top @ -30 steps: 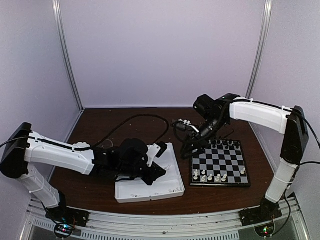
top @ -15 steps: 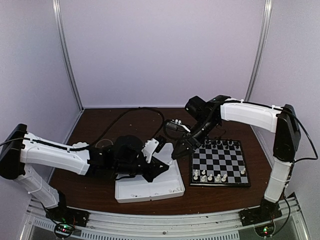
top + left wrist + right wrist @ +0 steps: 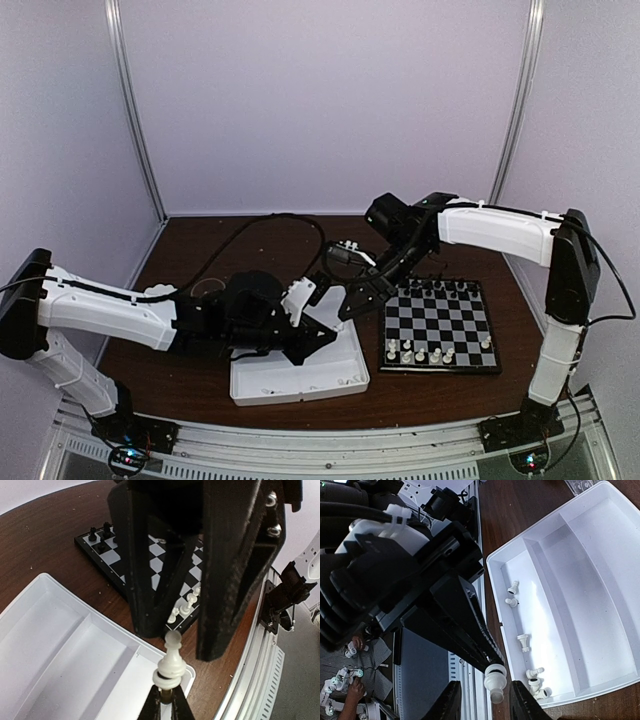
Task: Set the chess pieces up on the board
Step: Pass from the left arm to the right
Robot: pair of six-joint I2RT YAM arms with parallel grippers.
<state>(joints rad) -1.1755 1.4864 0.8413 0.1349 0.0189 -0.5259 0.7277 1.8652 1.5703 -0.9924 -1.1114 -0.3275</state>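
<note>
My left gripper (image 3: 167, 702) is shut on the base of a white pawn (image 3: 172, 661), holding it up above the near right corner of the white tray (image 3: 55, 645). My right gripper (image 3: 487, 702) is open, its two black fingers (image 3: 142, 580) standing either side of the pawn (image 3: 495, 681) with gaps on both sides. The two grippers meet over the tray's right edge in the top view, left gripper (image 3: 322, 335), right gripper (image 3: 352, 303). The board (image 3: 452, 328) lies to the right with black pieces along its far row and a few white ones on its near row.
Several white pieces (image 3: 519, 642) lie in the tray's narrow compartment; the other two compartments show none. A black cable (image 3: 262, 235) loops across the brown table behind the tray. The table's metal front rail (image 3: 260, 680) runs just beyond the tray corner.
My right arm has moved slightly left, bringing its fingers around the pawn and narrowing them. My left gripper has shifted slightly up and right with the pawn.
</note>
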